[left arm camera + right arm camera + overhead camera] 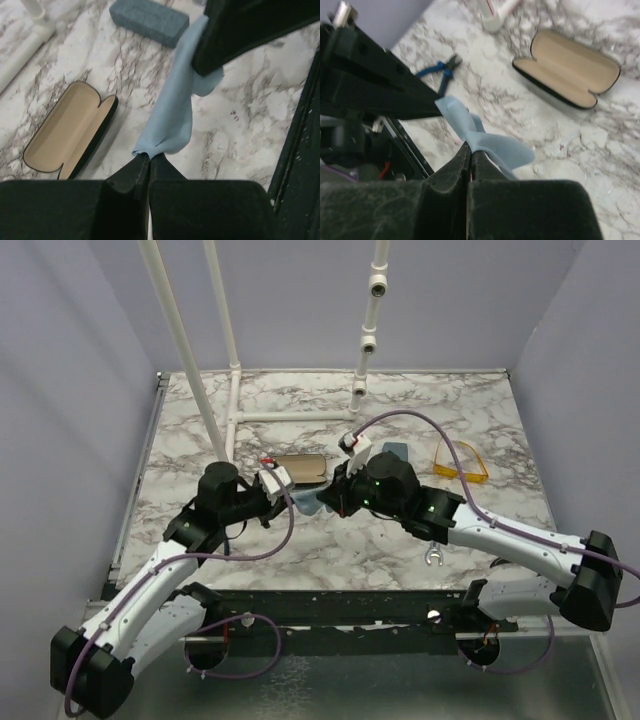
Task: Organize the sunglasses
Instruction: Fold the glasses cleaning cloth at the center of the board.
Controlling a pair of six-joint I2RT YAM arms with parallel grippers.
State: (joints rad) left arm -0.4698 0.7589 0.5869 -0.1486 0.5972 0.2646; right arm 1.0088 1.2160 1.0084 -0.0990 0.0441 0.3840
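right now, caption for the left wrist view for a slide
Left gripper and right gripper hold a blue cloth beside the open case

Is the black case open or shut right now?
Open and empty: the case lies spread flat, both tan-lined halves bare.

One pair of yellow-orange sunglasses (460, 462), one black case (567, 67), one blue-grey case (149, 20), one blue cloth (175, 105), one pliers (440, 69)
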